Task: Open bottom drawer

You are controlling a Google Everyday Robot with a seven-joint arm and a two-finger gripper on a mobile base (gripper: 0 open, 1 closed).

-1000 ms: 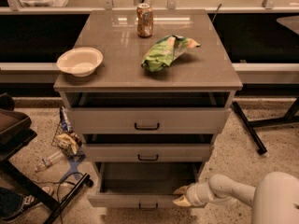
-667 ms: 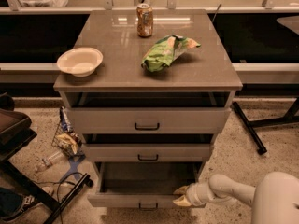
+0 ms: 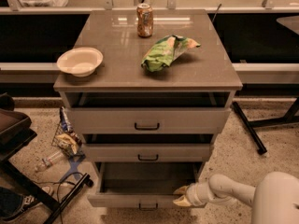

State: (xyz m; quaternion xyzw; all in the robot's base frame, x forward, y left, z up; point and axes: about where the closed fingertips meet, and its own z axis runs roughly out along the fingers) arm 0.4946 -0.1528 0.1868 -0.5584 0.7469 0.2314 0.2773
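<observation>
Only the jaws have moved: your gripper (image 3: 181,196), partly open and still opening, stays at the right end of the pulled-out bottom drawer (image 3: 121,200), lowest in the cabinet (image 3: 117,73); it's hard and slides, so pull its little handle (image 3: 148,206).

On bench (image 3: 117,55): bowl (image 3: 80,61) left, can (image 3: 145,20) rear ctr, bag (image 3: 167,52) right of ctr. Bottom drawer (image 3: 140,201) sticks out below mid drawer (image 3: 148,152); gripper (image 3: 181,196) at its front rim, right end.

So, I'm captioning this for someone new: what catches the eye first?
The bottom drawer, pulled well out with its grey inside showing, and the gripper at its front right edge. Then the green bag, can and white bowl on the cabinet top.
</observation>
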